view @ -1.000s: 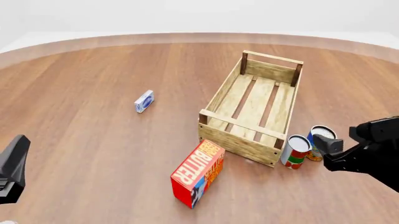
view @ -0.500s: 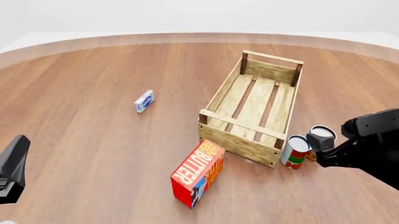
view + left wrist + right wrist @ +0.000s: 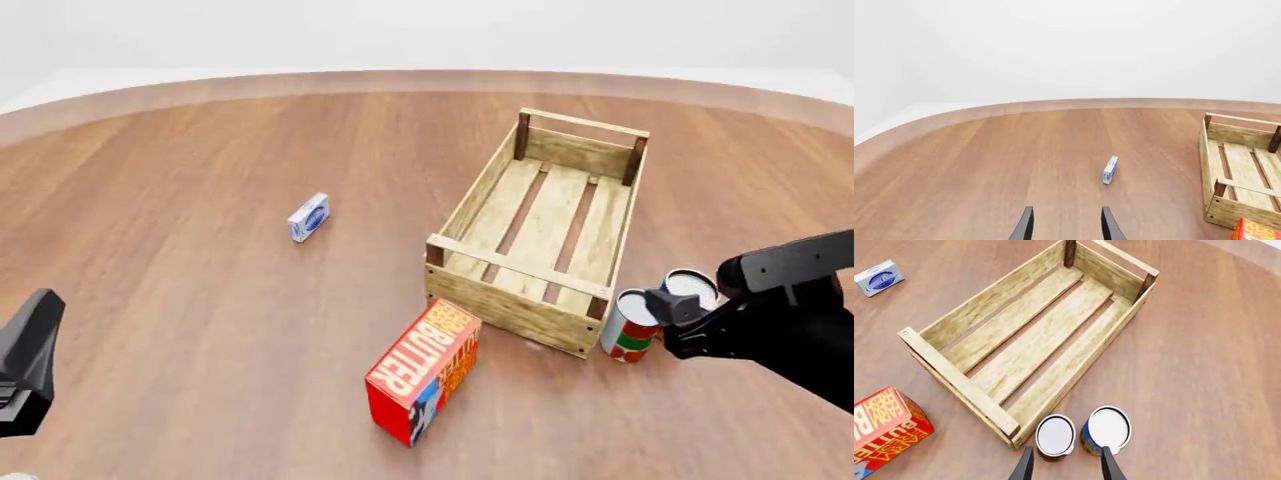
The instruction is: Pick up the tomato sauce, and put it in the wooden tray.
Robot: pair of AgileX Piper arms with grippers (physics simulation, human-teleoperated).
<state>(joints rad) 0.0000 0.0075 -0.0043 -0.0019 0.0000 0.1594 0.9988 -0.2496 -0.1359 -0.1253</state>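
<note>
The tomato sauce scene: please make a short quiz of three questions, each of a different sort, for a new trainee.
1. True or false: the tomato sauce already lies inside the wooden tray.
2. Which thing stands closest beside the tomato sauce? A. butter box B. blue can C. small blue-white packet
3. Fill in: the fingers of the left gripper are ____ and hold nothing.

Key: 1. False, it stands on the table just outside the tray's near corner. 2. B. 3. open.
</note>
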